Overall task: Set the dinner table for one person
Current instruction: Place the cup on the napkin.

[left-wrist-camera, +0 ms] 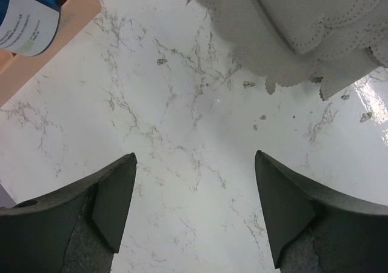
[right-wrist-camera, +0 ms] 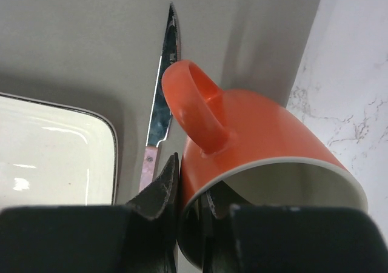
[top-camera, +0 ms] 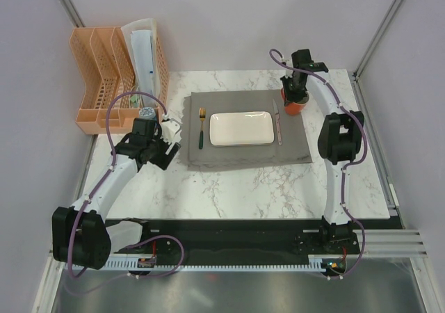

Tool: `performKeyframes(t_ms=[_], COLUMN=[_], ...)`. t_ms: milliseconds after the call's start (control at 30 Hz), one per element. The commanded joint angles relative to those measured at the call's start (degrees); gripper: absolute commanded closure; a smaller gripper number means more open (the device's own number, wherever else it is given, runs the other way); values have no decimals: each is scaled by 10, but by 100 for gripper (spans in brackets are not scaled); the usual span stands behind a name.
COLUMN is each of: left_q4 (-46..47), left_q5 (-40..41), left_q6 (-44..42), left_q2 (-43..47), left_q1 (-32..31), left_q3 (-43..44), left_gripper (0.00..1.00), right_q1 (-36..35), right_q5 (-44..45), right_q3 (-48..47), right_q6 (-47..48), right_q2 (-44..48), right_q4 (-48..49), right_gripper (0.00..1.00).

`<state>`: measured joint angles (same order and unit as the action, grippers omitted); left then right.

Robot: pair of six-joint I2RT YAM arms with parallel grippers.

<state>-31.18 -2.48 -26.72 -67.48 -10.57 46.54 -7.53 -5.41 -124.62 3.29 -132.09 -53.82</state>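
Observation:
The white marble dinner table (top-camera: 236, 188) carries a grey placemat (top-camera: 243, 154) with a white rectangular plate (top-camera: 241, 129), a green-handled fork (top-camera: 202, 127) to its left and a pink-handled knife (top-camera: 278, 122) to its right. My right gripper (top-camera: 293, 94) is shut on the rim of an orange mug (top-camera: 295, 107) at the placemat's far right corner. In the right wrist view one finger is inside the mug (right-wrist-camera: 260, 127) and one outside, with my gripper (right-wrist-camera: 191, 188) beside the knife (right-wrist-camera: 163, 97). My left gripper (top-camera: 165, 143) is open and empty over bare marble (left-wrist-camera: 182, 103), just short of a grey lace-edged napkin (left-wrist-camera: 339, 12).
A peach desk organizer (top-camera: 115, 76) with papers stands at the far left corner; its edge shows in the left wrist view (left-wrist-camera: 73, 18). The napkin (top-camera: 172, 127) lies at the placemat's left edge. The plate's corner (right-wrist-camera: 48, 151) sits left of the mug.

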Motion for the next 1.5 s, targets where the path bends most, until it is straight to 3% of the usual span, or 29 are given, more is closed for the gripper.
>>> performKeyframes(t_ms=[0,667,767,867,967,1067,1467], left_q4=[2,2,3,2,3,3,-3], left_q5=[6,-7,-8,-10,-12,-15,-28], left_q6=[-18,-16,-17,-16,-17,-16,-11], left_q2=[-2,-27,-28,-30,-30,-30,-35], left_q1=[3,3,3,3,3,3,3], left_q3=[10,17,17,19,19,19,23], left_gripper=[15,15,15,15,15,15,15], right_q1=[2,2,2,2,3,2,2], right_q5=[32,41,44,46,51,51,74], right_q3=[-16,35,40,47,55,61,59], right_q6=[14,33,39,44,48,48,52], right_q2=[8,-40,-38,-34,-19,0,50], right_q4=[40,68,68,67,72,78,80], right_gripper=[100,100,94,77,52,46,43])
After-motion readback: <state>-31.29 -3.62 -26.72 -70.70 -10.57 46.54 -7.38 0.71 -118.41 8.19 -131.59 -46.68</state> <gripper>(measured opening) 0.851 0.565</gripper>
